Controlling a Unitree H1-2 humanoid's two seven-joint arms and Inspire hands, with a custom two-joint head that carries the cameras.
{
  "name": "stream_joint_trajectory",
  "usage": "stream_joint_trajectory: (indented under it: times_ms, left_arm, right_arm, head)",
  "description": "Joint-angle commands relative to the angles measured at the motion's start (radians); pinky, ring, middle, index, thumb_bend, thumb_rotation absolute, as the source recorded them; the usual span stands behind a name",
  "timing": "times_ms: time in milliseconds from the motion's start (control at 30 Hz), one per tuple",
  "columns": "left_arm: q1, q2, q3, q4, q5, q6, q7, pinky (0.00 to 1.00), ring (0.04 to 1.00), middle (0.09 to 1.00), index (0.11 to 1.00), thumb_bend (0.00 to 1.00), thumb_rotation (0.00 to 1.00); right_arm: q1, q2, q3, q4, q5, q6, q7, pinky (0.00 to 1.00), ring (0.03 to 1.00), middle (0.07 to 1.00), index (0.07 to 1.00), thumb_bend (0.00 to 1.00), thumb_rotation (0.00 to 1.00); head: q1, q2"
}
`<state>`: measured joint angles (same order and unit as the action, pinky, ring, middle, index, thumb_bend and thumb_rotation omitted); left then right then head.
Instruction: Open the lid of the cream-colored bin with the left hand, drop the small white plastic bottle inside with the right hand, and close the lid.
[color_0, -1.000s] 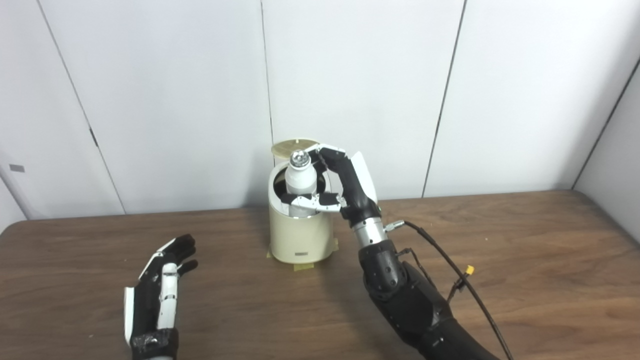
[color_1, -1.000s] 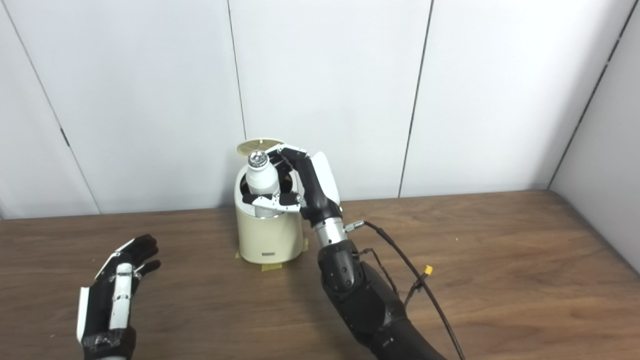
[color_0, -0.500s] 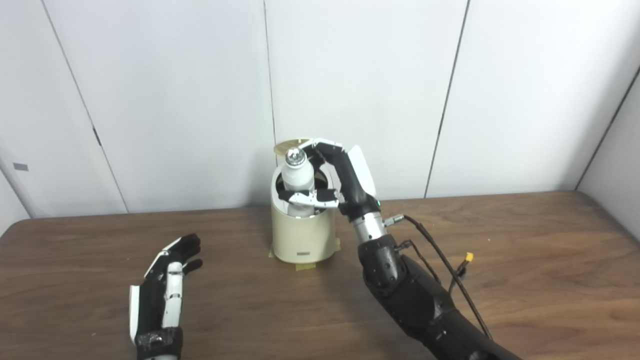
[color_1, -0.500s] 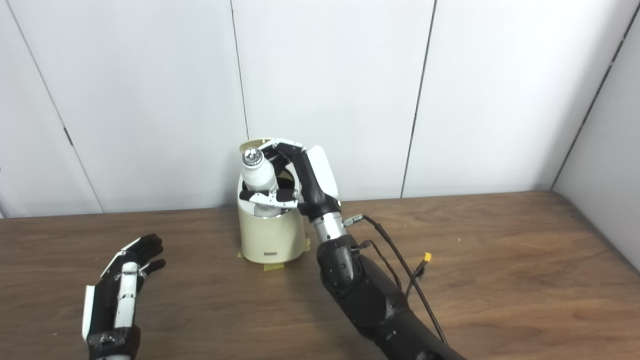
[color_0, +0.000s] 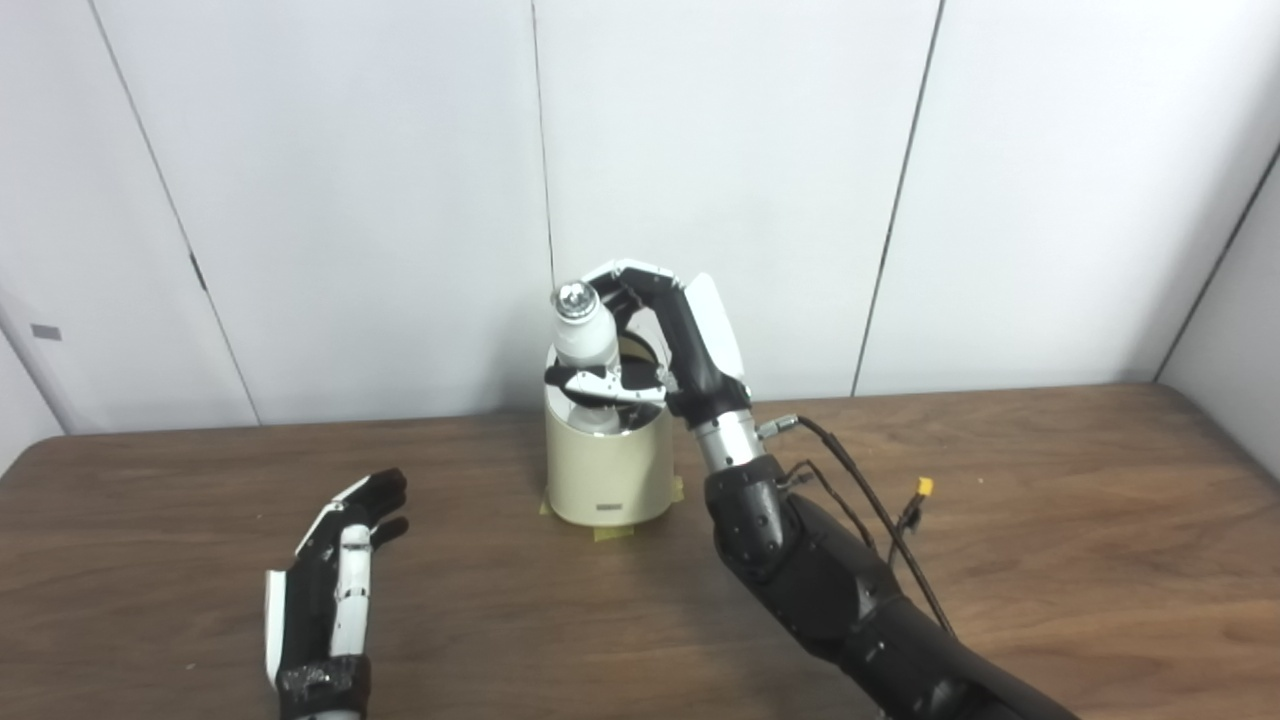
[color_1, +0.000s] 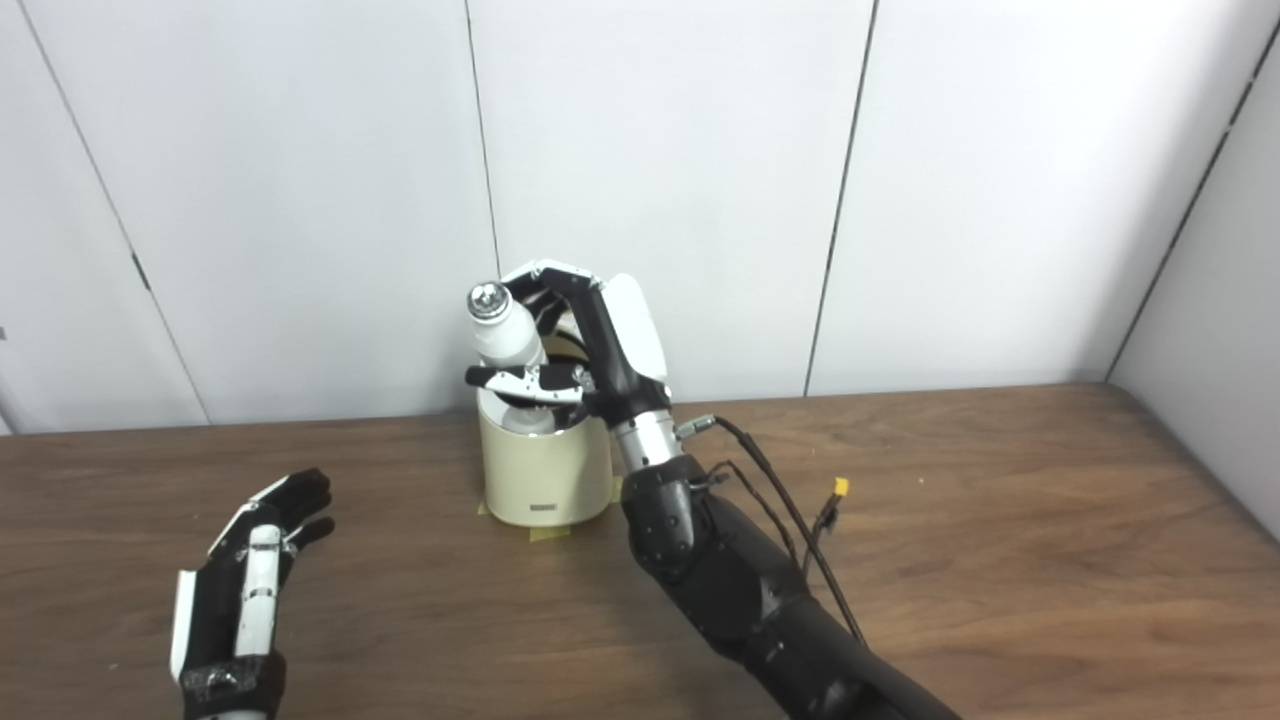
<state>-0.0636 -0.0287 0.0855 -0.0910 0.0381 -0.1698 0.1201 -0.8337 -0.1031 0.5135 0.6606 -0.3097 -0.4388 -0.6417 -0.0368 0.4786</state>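
Gripping the bottle (color_0: 583, 330) at mid-frame, your right hand (color_0: 668, 345) holds it nearly upright, cap tipped left, base directly over the open bin (color_0: 608, 470), while your left hand (color_0: 330, 590) rests open at lower left.

The lid (color_0: 632, 352) of the cream-colored bin (color_0: 608, 470) is fully hidden behind the bottle and the right hand (color_0: 670, 345). The small white plastic bottle (color_0: 582, 335) has its lower body covered where the thumb crosses it, and its base drops out of sight below the bin's rim. Whatever lies inside the bin can't be made out. The right arm runs off the frame at 5 o'clock; the left hand (color_0: 325, 595) is cut at the wrist at 7 o'clock.
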Motion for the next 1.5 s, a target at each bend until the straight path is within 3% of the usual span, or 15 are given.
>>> stream_joint_trajectory:
  times_ms: [0,333,767,1467]
  left_arm:
    - [-0.02,-0.005,-0.004,-0.043,0.009,-0.009,0.006,0.74,0.793,0.769,0.742,0.19,0.77]
    - [-0.013,-0.009,-0.006,-0.062,0.009,0.007,0.004,0.74,0.794,0.772,0.746,0.19,0.77]
    - [-0.013,-0.011,-0.009,-0.059,0.02,0.006,0.008,0.75,0.798,0.77,0.744,0.19,0.77]
    - [-0.014,-0.016,-0.009,-0.068,0.023,0.013,0.007,0.74,0.799,0.772,0.745,0.18,0.76]
  right_arm:
    - [-0.065,-0.013,0.008,-0.008,-0.011,-0.031,-0.036,0.31,0.397,0.528,0.499,0.49,0.0]
    - [-0.07,-0.036,0.105,0.027,-0.044,-0.031,-0.103,0.36,0.429,0.524,0.466,0.5,0.0]
    - [-0.083,-0.055,0.188,0.099,-0.045,-0.031,-0.171,0.4,0.454,0.487,0.449,0.5,0.0]
    - [-0.09,-0.064,0.215,0.15,-0.044,-0.031,-0.202,0.4,0.462,0.497,0.453,0.5,0.0]
  head:
    - [0.001,0.001]
    - [0.013,0.007]
    - [0.017,0.003]
    - [0.016,0.0]
